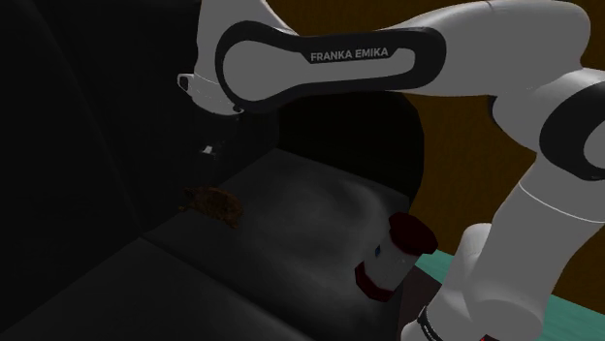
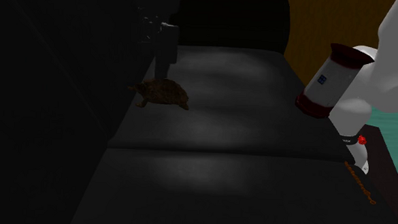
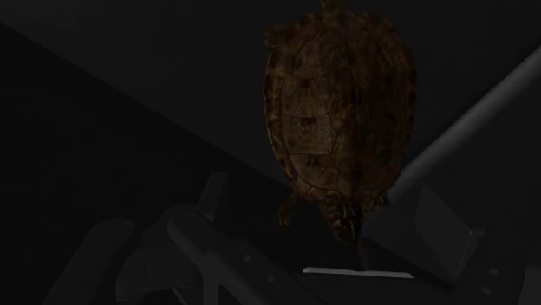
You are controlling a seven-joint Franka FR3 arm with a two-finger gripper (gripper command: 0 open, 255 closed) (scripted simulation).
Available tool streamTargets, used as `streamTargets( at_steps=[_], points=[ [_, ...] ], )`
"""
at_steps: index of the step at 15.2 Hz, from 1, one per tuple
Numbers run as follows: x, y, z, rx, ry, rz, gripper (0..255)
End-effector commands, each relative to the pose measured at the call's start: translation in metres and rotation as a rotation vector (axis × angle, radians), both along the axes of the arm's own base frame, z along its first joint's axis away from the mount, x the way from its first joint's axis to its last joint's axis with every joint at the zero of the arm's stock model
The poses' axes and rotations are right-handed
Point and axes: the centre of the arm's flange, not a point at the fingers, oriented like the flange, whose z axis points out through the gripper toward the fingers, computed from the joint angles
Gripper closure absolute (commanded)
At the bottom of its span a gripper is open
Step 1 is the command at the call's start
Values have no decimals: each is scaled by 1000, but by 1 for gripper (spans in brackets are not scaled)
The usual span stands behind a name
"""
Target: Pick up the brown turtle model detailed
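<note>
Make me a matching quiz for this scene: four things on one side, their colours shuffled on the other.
Things:
1 turtle model
2 cylinder
3 robot arm
4 seat cushion

Colours:
A white with dark red ends
B dark grey
C brown
D white with dark joints

Pairs: 1-C, 2-A, 3-D, 4-B
</note>
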Motion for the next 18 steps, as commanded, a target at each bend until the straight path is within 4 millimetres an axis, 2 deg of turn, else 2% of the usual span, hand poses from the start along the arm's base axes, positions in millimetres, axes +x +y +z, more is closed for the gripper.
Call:
streamTargets(
  at_steps=[1, 2, 9, 11, 12, 18],
  points=[
    [1, 23, 3, 14, -19, 65, 0],
    [1, 26, 4, 16, -21, 74, 0],
    [1, 26, -36, 16, -21, 74, 0],
    [1, 26, -36, 16, -21, 74, 0],
    [1, 26, -36, 16, -21, 74, 255],
    [1, 26, -36, 16, -21, 74, 255]
  ],
)
